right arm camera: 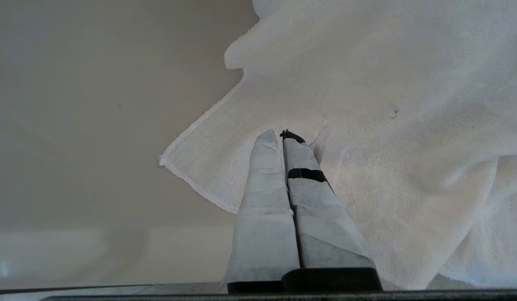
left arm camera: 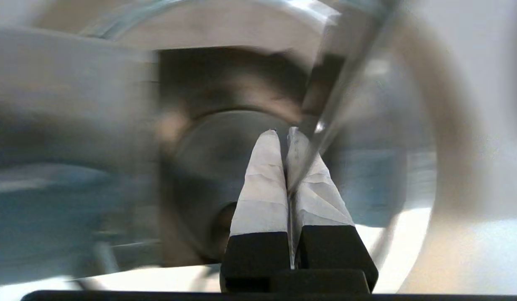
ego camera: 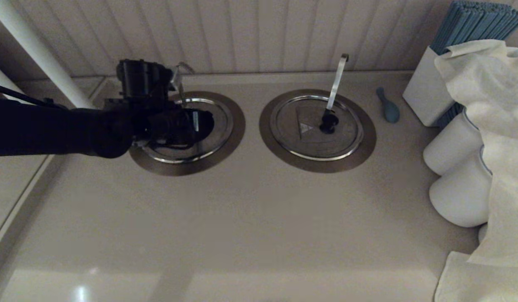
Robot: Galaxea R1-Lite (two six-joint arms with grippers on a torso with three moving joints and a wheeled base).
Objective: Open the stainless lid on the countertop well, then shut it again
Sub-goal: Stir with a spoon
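Observation:
The stainless lid (ego camera: 220,126) sits in the left countertop well's brushed collar (ego camera: 239,126); its visible right part lies flat. The thin grey hooked rod (ego camera: 178,86) rises at its far side. My left arm reaches over it from the left and hides most of the lid. The left gripper (ego camera: 203,121) hangs low over the lid's middle. In the left wrist view this gripper (left arm camera: 282,131) is shut, and the rod (left arm camera: 342,75) crosses in front of one finger. Beyond the tips is a blurred dark round shape; knob or opening, I cannot tell. The right gripper (right arm camera: 282,133) is shut over a white cloth (right arm camera: 388,104).
The twin lid (ego camera: 301,142) with its pale strip handle (ego camera: 336,82) lies to the right. Further right are a blue spoon-like piece (ego camera: 388,107), a white box of blue sticks (ego camera: 422,96), white rolls (ego camera: 456,151) and draped cloth (ego camera: 493,126). A panelled wall stands behind.

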